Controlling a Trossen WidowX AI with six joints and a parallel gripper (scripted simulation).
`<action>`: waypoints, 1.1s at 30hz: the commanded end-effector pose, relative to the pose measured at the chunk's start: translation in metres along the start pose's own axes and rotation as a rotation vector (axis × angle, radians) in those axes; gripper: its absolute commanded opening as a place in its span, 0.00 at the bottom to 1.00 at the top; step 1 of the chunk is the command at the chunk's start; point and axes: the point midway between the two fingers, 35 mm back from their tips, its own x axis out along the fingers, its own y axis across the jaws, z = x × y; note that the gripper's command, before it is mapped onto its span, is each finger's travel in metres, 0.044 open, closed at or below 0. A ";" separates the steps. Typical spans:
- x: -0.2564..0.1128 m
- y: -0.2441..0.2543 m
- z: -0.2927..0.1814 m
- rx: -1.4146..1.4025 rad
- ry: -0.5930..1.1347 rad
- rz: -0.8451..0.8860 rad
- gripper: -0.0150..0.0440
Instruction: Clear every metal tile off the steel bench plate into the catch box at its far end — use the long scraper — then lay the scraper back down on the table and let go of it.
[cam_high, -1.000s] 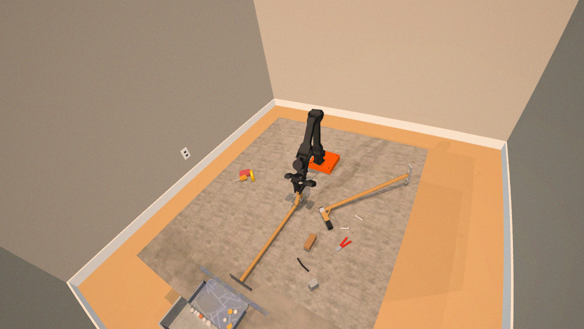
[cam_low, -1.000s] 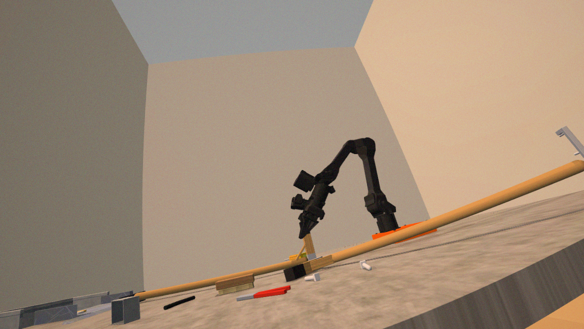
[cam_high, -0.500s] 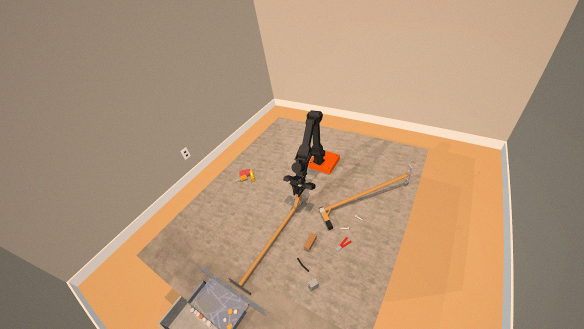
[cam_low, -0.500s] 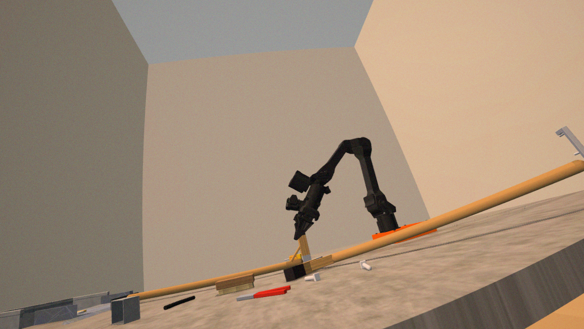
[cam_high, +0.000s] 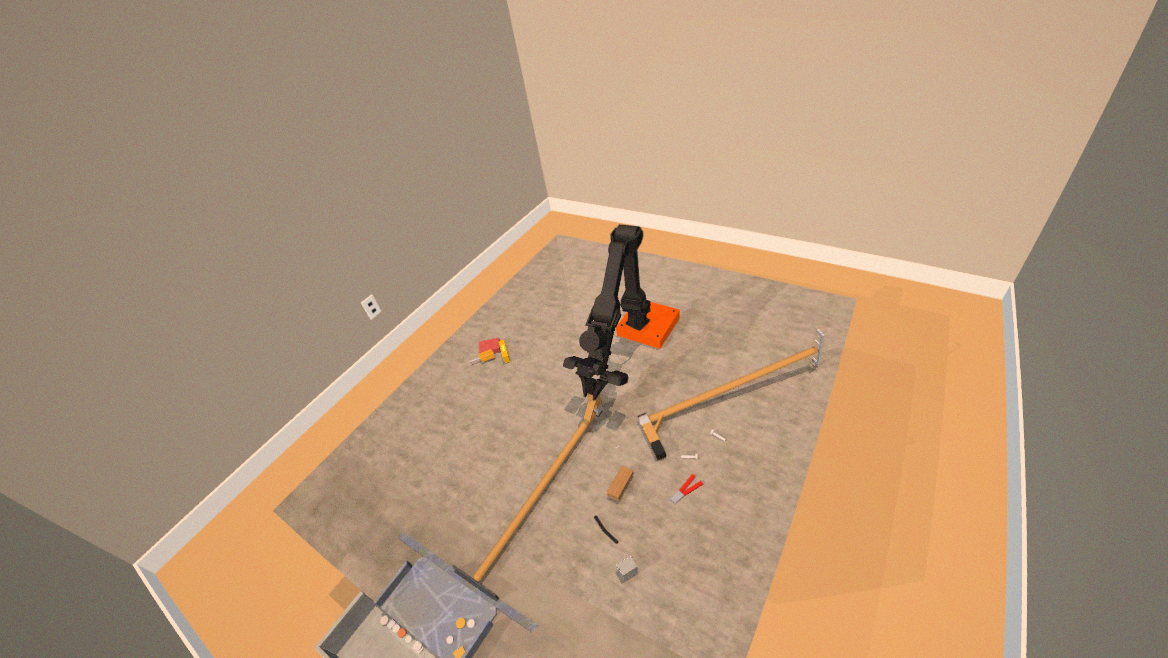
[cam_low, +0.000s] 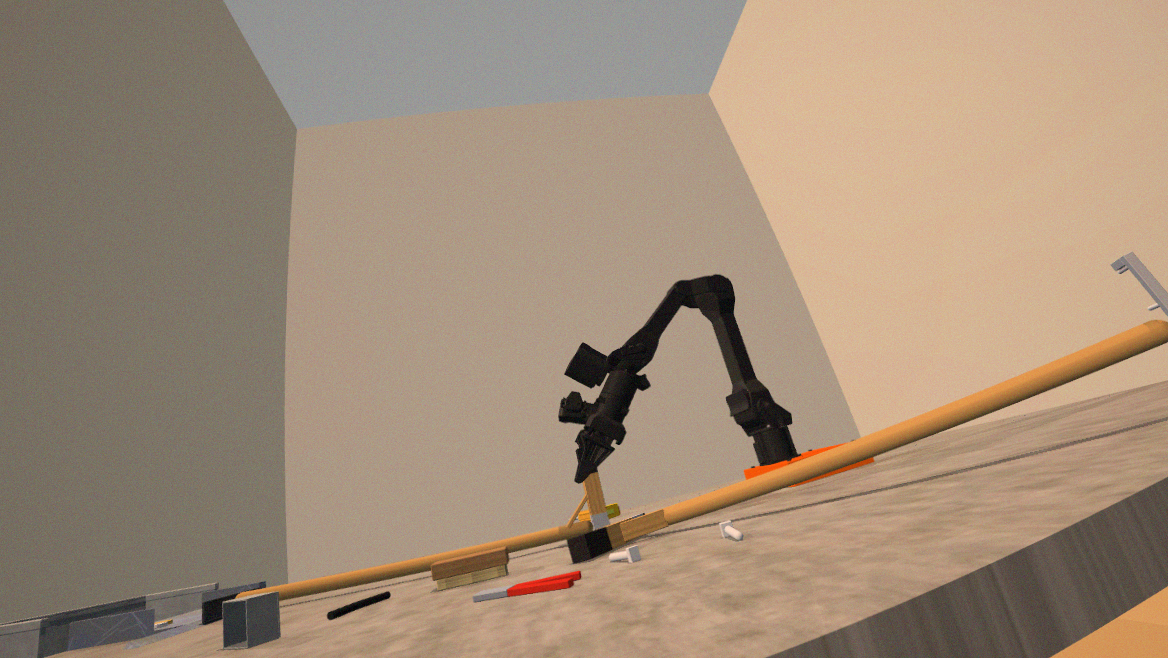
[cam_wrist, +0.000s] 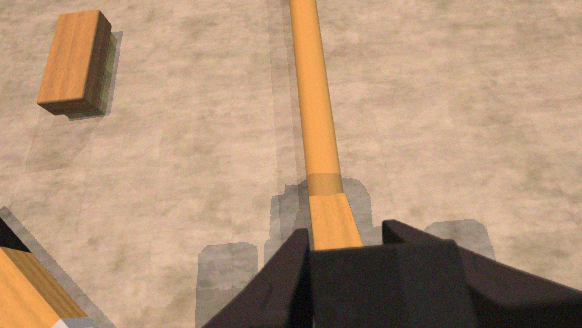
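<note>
My gripper (cam_high: 591, 395) (cam_low: 584, 478) (cam_wrist: 345, 236) is shut on the wooden grip of the long scraper. The scraper (cam_high: 535, 498) (cam_low: 425, 562) (cam_wrist: 315, 100) slopes down to the near end of the steel bench plate (cam_high: 408, 584); its blade is hard to make out there, behind the plate's near cross bar (cam_high: 516, 617). Several tiles lie on the plate, among them an orange one (cam_high: 460, 622) and a pale one (cam_high: 449, 639). A row of pale tiles with an orange-red one (cam_high: 401, 632) lies along the border with the catch box (cam_high: 341, 622). The frame edge cuts off part of plate and box.
A rake (cam_high: 735, 384) (cam_low: 899, 433) with an orange and black grip lies right of my gripper in the top view. A wood block (cam_high: 620, 483) (cam_low: 469, 565) (cam_wrist: 72, 60), red-handled pliers (cam_high: 688, 487) (cam_low: 539, 585), a black rod (cam_high: 605, 529) (cam_low: 358, 604) and a grey bracket (cam_high: 626, 570) (cam_low: 250, 621) lie right of the scraper in that view.
</note>
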 end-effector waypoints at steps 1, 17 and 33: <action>0.004 0.001 0.012 -0.004 -0.018 0.006 0.25; 0.016 0.003 0.029 -0.005 -0.021 0.007 0.25; 0.032 0.005 0.050 -0.005 -0.024 0.008 0.25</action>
